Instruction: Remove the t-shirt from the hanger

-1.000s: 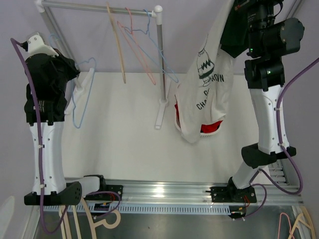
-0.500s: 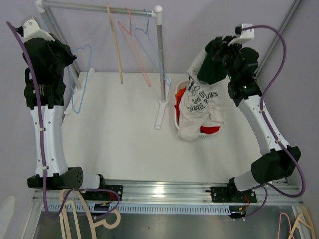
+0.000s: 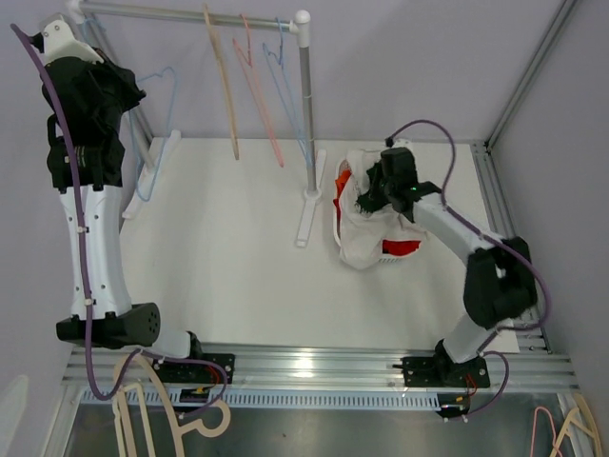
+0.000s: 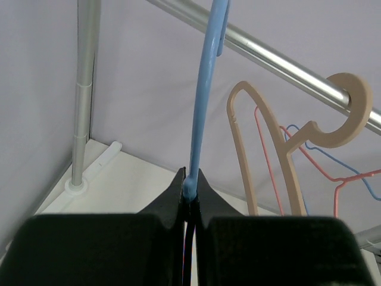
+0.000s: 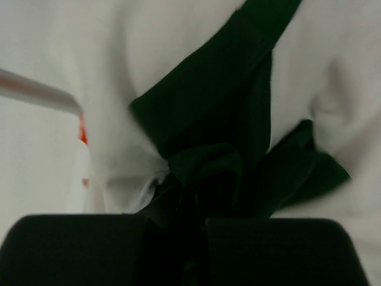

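- The left fingers [image 4: 175, 192] are clenched on a bare light-blue hanger [image 3: 157, 133]. They hold it high at the far left by the rail [image 3: 190, 14], probably to keep it out of the cloth's way. I cannot tell whether its hook sits on the rail.
- The right fingers [image 5: 119, 250] are clamped on the dark sleeve [image 5: 238, 77] of the white t-shirt [image 3: 357, 243]. The sleeve looks like a sturdy edge to grip.
- The t-shirt is off the hanger and lies bunched over the basket [image 3: 335, 224] on the right of the table [image 3: 228, 267]. Red cloth [image 3: 404, 248] shows beneath it, so letting go seems to be what is left.
- Count: one t-shirt and one basket. Three hangers are on the rail, a wooden hanger [image 3: 224, 86], a pink hanger [image 3: 259, 90] and a blue wire hanger [image 3: 293, 95]. The held one makes four.
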